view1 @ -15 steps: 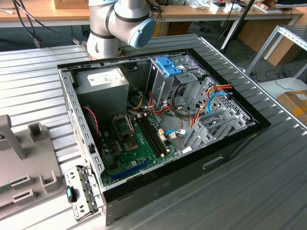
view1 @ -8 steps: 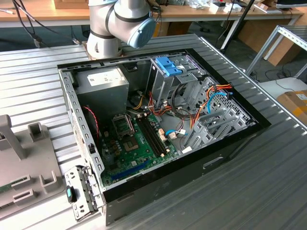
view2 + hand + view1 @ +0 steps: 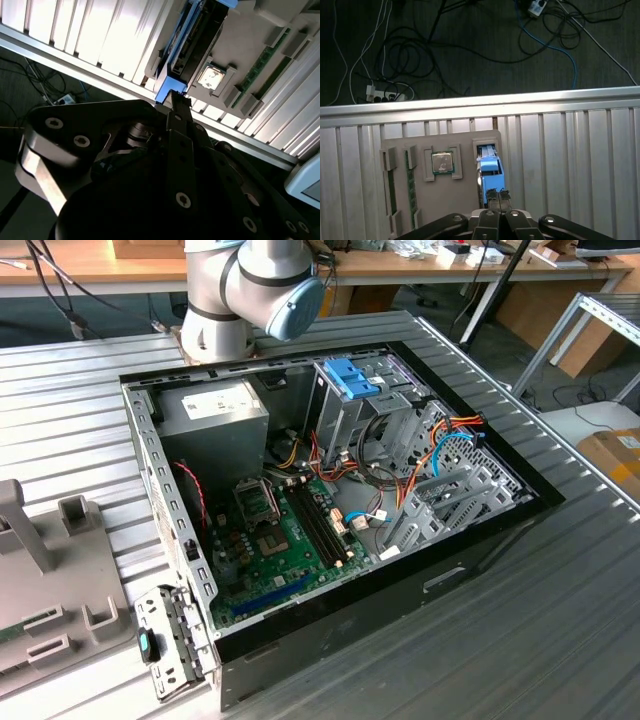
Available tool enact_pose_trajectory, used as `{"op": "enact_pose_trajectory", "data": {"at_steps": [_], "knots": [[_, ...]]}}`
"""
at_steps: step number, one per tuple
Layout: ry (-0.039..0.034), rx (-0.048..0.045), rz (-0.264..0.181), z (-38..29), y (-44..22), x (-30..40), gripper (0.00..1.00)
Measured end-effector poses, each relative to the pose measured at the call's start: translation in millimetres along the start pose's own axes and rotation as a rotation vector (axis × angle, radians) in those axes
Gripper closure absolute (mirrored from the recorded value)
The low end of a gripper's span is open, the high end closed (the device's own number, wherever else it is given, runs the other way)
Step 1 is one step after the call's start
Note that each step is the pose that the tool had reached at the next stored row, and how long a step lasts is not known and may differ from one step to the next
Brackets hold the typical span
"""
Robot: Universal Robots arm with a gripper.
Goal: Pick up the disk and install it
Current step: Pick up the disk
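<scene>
Pick-up step: the hand (image 3: 497, 196), fingers pressed together, is above the upright disk (image 3: 490, 169) in the grey tray (image 3: 45, 580), exterior view's lower left; lifting is probably needing a straight pull.

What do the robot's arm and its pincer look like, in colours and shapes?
The arm is made of thick, rounded silver-grey tube sections, with a light blue round cap on one joint. The pincer is matte black. Its flat linkage plates are fastened by round silver screws, and it tapers to two slim fingers.
</scene>
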State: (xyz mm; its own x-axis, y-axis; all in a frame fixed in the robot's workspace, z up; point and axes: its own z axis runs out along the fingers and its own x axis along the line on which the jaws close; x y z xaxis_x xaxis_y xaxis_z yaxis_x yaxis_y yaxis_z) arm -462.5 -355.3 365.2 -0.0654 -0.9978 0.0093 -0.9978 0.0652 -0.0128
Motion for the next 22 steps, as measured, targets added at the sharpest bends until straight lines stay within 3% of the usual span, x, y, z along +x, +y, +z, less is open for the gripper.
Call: {"op": "enact_pose_trajectory", "data": {"at_steps": [6,7,9,12,13,14,17,19,22], "knots": [[0.0,0.0,-0.001,0.2,0.0,0.0,0.89],[0.0,0.0,-0.001,0.2,0.0,0.0,0.83],[0.0,0.0001,-0.002,0.2,0.0,0.0,0.83],[0.0,0.0001,-0.002,0.3,0.0,0.0,0.64],[0.0,0.0,-0.002,0.3,0.0,0.0,0.64],[0.0,0.0001,-0.002,0.4,0.0,0.0,0.58],[0.0,0.0,-0.003,0.5,0.0,0.0,0.56],[0.0,0.0,-0.003,0.5,0.0,0.0,0.44],[-0.0007,0.0005,-0.003,1.6,0.0,-0.1,0.44]]}}
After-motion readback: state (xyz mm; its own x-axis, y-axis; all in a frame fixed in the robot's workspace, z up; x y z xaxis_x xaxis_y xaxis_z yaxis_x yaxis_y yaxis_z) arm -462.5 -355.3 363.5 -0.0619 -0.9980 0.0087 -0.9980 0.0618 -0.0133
